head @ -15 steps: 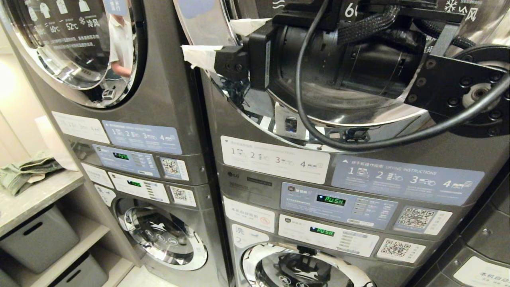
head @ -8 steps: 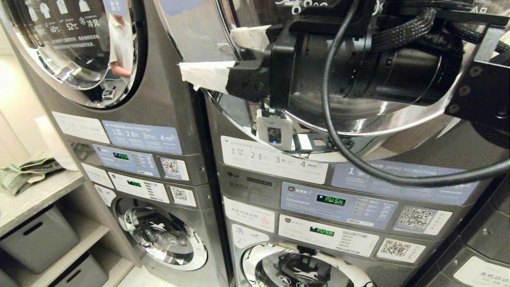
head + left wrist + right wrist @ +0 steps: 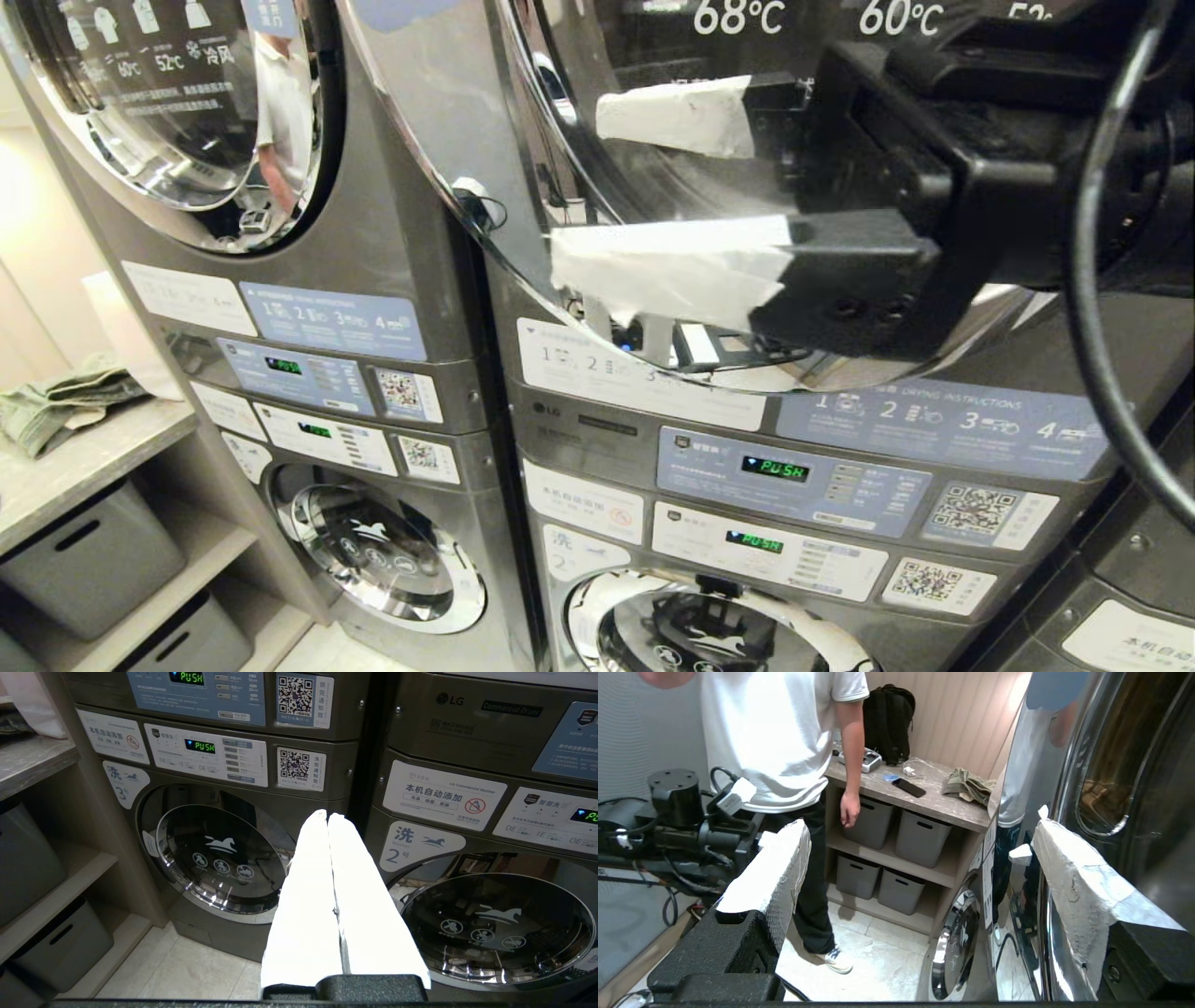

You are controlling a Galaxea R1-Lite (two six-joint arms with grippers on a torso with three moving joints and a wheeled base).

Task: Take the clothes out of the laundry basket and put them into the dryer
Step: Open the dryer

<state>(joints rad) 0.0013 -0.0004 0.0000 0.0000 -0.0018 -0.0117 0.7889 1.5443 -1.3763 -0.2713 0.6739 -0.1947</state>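
The right gripper (image 3: 672,201) stands spread just in front of the dryer door (image 3: 448,121), and one taped finger (image 3: 1073,882) lies close beside the door's chrome rim, so on that side there is almost no room. On the other side of the door, away from the glass, the floor (image 3: 878,952) is free up to a person (image 3: 784,765) and the shelf (image 3: 920,798) with bins. Below the door, the left gripper (image 3: 329,816) hangs with fingers together in front of the washers (image 3: 219,858), and the floor under it is free.
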